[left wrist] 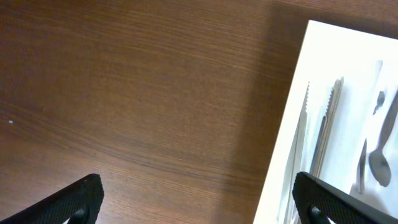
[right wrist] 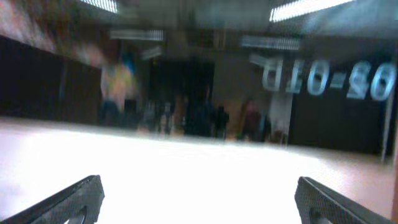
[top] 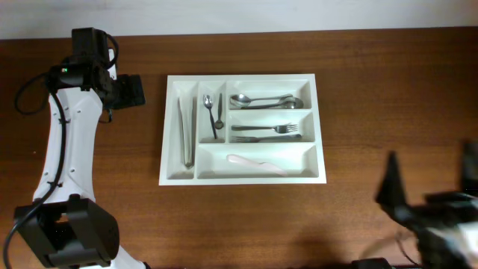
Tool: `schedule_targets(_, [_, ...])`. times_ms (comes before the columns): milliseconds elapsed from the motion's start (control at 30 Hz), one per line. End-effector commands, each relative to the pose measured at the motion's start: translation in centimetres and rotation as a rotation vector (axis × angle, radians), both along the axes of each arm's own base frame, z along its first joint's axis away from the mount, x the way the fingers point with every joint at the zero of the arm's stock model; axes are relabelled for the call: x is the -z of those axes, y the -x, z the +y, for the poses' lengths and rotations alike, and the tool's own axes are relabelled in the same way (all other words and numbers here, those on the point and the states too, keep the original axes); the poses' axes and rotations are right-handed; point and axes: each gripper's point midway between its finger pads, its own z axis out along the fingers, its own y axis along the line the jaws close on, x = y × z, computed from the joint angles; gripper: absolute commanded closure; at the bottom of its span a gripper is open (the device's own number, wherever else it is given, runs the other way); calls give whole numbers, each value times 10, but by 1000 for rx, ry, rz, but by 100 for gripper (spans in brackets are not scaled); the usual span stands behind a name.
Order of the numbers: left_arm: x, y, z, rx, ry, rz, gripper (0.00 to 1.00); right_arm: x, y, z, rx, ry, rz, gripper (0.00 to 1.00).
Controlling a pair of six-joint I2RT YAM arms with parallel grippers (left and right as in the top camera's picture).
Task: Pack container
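The white cutlery tray, the container (top: 243,179), lies at the table's middle. It holds tongs (top: 186,131), small spoons (top: 214,113), large spoons (top: 265,101), forks (top: 265,133) and a white utensil (top: 256,164). My left gripper (top: 133,90) hangs open and empty just left of the tray's top left corner. In the left wrist view the fingers (left wrist: 196,202) straddle bare wood and the tray's left edge (left wrist: 292,124), with the tongs (left wrist: 323,130) inside. My right gripper (top: 429,196) is open and empty at the front right, away from the tray; its fingers (right wrist: 199,199) frame only glare.
Brown wooden table (top: 373,90) all round the tray. The left arm (top: 71,142) rises along the left side. The right wrist view points level at a blurred room.
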Motion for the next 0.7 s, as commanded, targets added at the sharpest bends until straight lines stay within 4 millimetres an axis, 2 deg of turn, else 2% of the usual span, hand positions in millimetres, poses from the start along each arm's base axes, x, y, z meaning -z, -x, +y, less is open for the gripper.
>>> schedule_targets(0, [-12,0,1,-9,5,-31,1,62,-27,0,-8,-45,111,1])
schedule_targets(167, [-12,0,1,-9,5,-31,1,134,-51,0,-4,-50,217,1])
schedule_targets(300, [-12,0,1,-9,5,-31,1,175,-58,0,2,-49,258,1])
schedule_targets(367, [-12,0,1,-10,5,-31,1,192,-60,0,2,-49,263,2])
schedule_targets(667, [-12,0,1,-10,5,-31,1,237,-66,-1,6,-48,298,1])
